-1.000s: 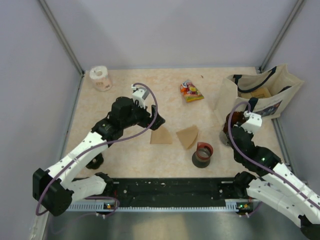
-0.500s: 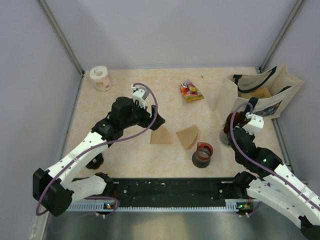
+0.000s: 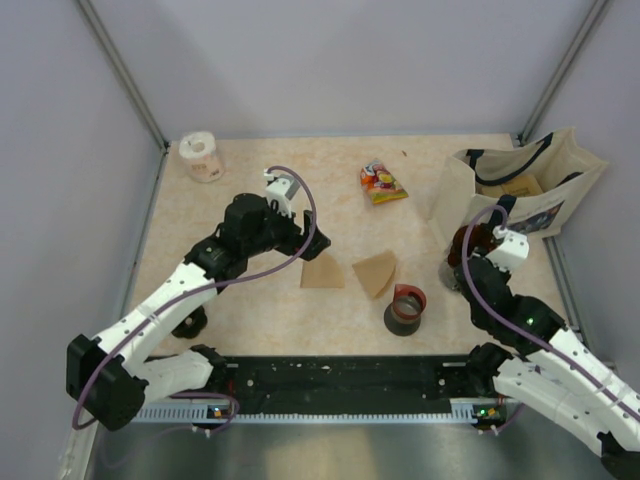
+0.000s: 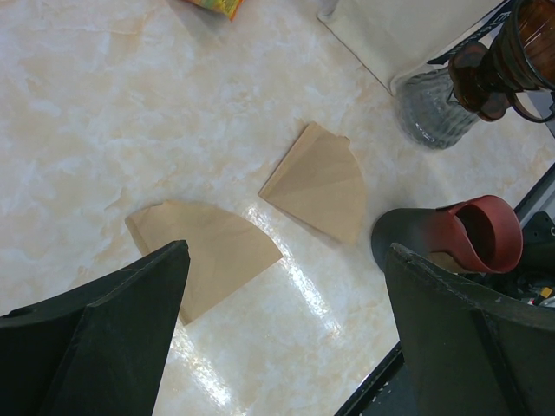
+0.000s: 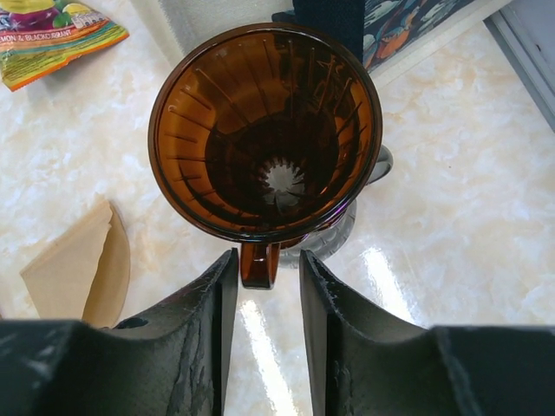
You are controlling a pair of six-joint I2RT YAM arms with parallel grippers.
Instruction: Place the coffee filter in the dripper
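Note:
The dripper [image 5: 264, 130], a translucent brown cone, sits on a clear glass cup [image 4: 429, 104] at the right [image 3: 472, 240]. My right gripper [image 5: 267, 256] is narrowly open. The dripper's small handle [image 5: 260, 264] lies between its fingers, touching the left one, with a gap to the right one. Two tan coffee filters lie flat mid-table, one on the left [image 3: 322, 272] [image 4: 204, 251] and one on the right [image 3: 375, 272] [image 4: 321, 182]. My left gripper [image 3: 312, 243] [image 4: 286, 251] is wide open and empty, high over the left filter's edge.
A black cup with a red rim [image 3: 405, 310] [image 4: 477, 234] stands in front of the filters. A tote bag [image 3: 530, 190] lies behind the dripper. A snack packet [image 3: 381, 183] and a paper roll [image 3: 203, 157] lie at the back. Walls enclose the table.
My right gripper has edged a little down, its fingers now slightly wider apart around the handle. The left arm and the filters have not moved.

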